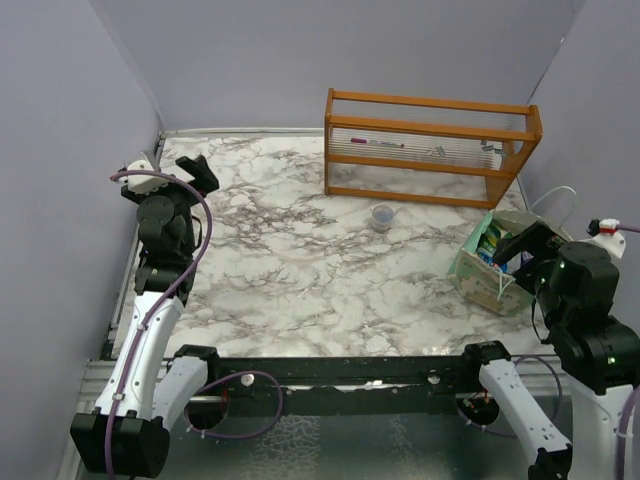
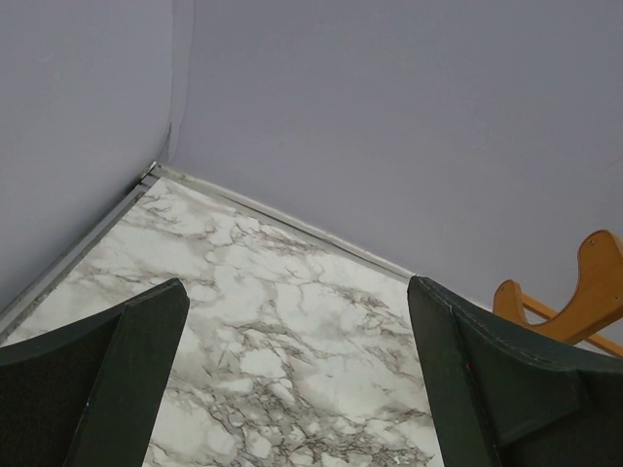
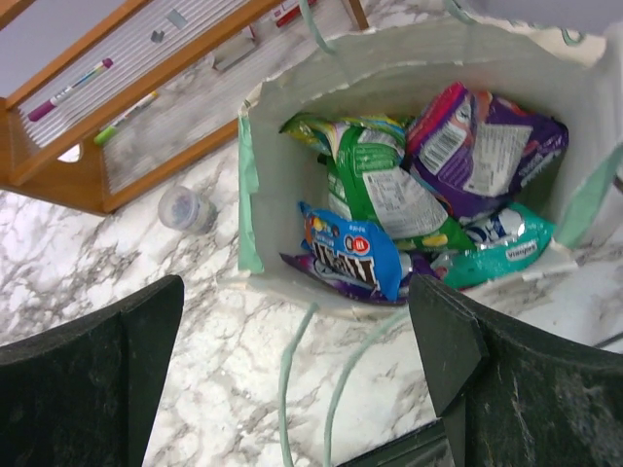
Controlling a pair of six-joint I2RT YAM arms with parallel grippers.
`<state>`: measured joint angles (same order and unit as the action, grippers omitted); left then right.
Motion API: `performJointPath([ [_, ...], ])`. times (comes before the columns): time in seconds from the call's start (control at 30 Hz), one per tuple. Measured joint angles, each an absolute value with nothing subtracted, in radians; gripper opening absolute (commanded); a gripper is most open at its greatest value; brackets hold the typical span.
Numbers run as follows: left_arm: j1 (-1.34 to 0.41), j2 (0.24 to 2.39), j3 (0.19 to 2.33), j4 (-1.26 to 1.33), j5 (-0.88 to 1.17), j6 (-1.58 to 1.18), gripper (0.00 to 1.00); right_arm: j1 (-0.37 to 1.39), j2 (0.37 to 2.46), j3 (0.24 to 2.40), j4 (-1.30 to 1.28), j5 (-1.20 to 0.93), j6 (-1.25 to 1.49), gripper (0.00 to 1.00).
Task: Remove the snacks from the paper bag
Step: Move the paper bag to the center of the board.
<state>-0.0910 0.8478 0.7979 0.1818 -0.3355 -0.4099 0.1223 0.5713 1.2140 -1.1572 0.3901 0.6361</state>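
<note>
Left gripper [image 1: 197, 172]: your fingers are spread and empty, parked at far left, clear of the work.
Paper bag [image 1: 478, 272]: right side of table [image 1: 300, 260], mouth open toward your right gripper [image 3: 297, 306].
Snacks [image 3: 389, 195]: piled inside the bag.
Right gripper: fingers spread, holding nothing, poised over the bag's mouth, ready to reach in.

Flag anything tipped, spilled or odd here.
Only the bag: it stands upright, but with string handles trailing on the table. Snacks sit jumbled inside; none spilled.
</note>
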Motion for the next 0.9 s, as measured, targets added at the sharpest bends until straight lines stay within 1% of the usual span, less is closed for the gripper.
performJointPath([
  [0.13,-0.091,0.848,0.798,0.195,-0.336,-0.418,0.98,0.122,0.541,1.267,-1.262,0.376,0.693,0.99],
  [0.27,-0.091,0.848,0.798,0.197,-0.335,-0.430,0.98,0.118,0.485,1.268,-1.317,0.363,0.743,0.99],
  [0.5,-0.087,0.862,0.798,0.205,-0.308,-0.444,0.99,0.117,0.434,1.214,-1.245,0.355,0.681,1.00],
  [0.6,-0.087,0.879,0.798,0.210,-0.216,-0.455,0.99,0.118,0.430,1.196,-1.203,0.350,0.642,1.00],
  [0.77,-0.093,0.920,0.792,0.242,0.092,-0.532,0.97,0.117,0.419,1.190,-1.174,0.334,0.596,0.96],
  [0.83,-0.118,0.923,0.758,0.301,0.207,-0.599,0.97,0.118,0.415,1.190,-1.180,0.332,0.626,0.94],
  [0.9,-0.184,0.905,0.702,0.332,0.288,-0.664,0.98,0.117,0.414,1.190,-1.206,0.336,0.653,0.92],
])
